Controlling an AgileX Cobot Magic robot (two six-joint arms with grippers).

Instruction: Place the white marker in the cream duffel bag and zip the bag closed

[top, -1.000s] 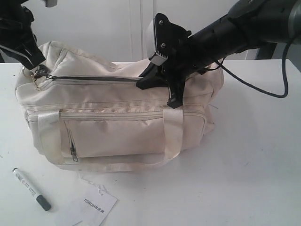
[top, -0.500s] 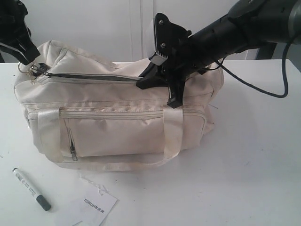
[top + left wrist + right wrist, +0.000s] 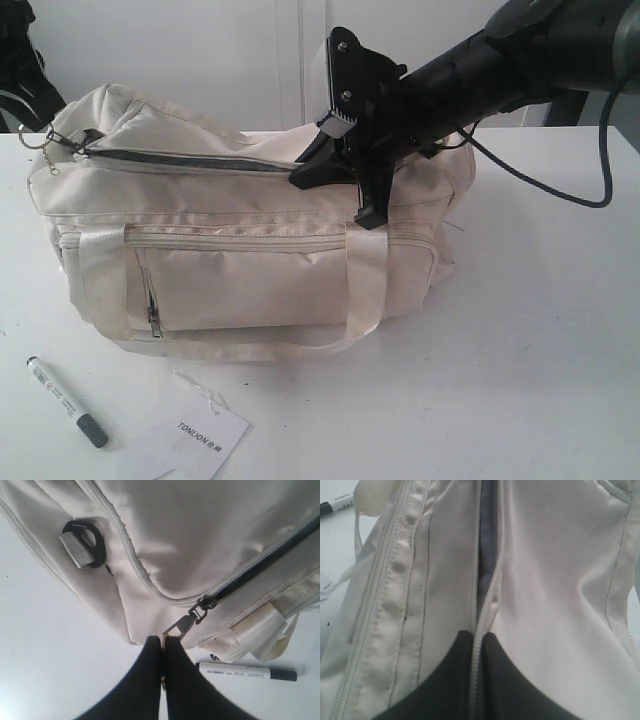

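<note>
Counter point(image 3: 540, 380), nearest edge: the marker point(image 3: 65, 402) lies flat, cap pointing to 4 o'clock. It is outside the bag and apart from it. A paper tag point(image 3: 205, 438) lies near it, at its 3 o'clock.

Next back: the bag point(image 3: 250, 280) sits on its base with its front pocket toward the exterior camera, and the marker is at its 7 o'clock. A handle point(image 3: 368, 290) hangs down the front. The top zip point(image 3: 190, 163) gapes along most of its length, with dark lining showing. Its slider point(image 3: 206, 603) sits at the bag's 9 o'clock end.

My left hand point(image 3: 161, 641): fingers together, clamped on the metal pull point(image 3: 186, 623), which runs straight from the slider to my fingertips. The exterior view shows almost nothing of this hand.

My right hand point(image 3: 476, 635): fingers together, pinching the bag's zip seam on top, at the 3 o'clock end of the gap.

Farthest: my right arm point(image 3: 500, 70) runs off toward 2 o'clock.
</note>
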